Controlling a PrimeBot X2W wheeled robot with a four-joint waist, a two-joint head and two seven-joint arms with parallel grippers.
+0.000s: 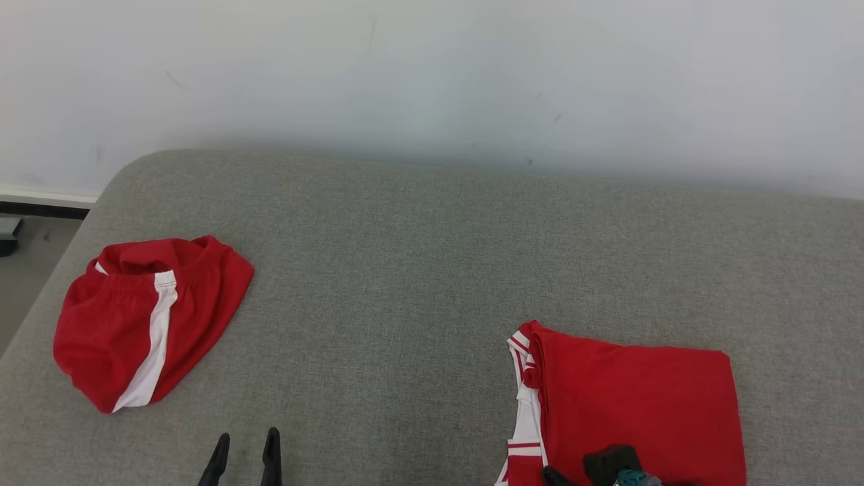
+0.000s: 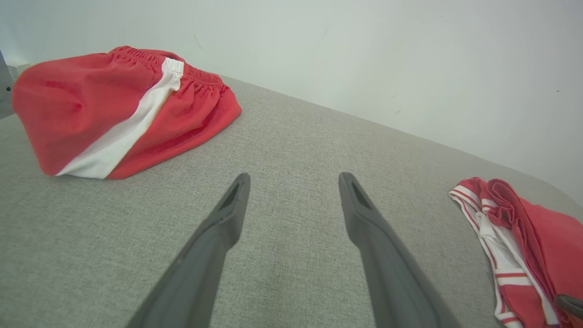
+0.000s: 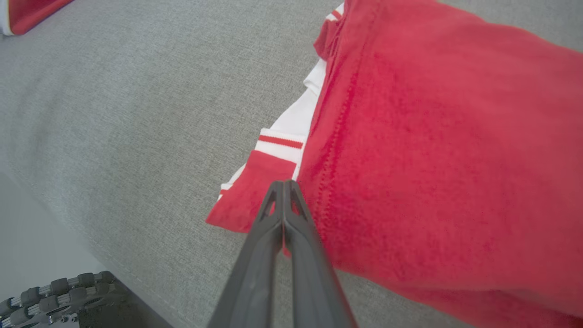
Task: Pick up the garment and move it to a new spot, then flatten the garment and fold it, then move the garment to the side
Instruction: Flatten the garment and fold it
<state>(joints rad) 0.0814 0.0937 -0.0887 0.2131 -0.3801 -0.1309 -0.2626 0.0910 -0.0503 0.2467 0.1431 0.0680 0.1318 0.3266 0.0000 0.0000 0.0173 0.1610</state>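
No lettering, label or number is legible on the red garment (image 1: pixel 641 398) or shorts (image 1: pixel 135 324).

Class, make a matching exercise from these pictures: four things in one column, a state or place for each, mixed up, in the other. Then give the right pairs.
1 shorts
2 shirt
3 left gripper
4 right gripper

A shut, tips at the shirt's edge
B folded flat, on the robot's right
C open above the bare grey surface
D bunched up, white stripe, on the robot's left

Pairs: 1-D, 2-B, 3-C, 4-A
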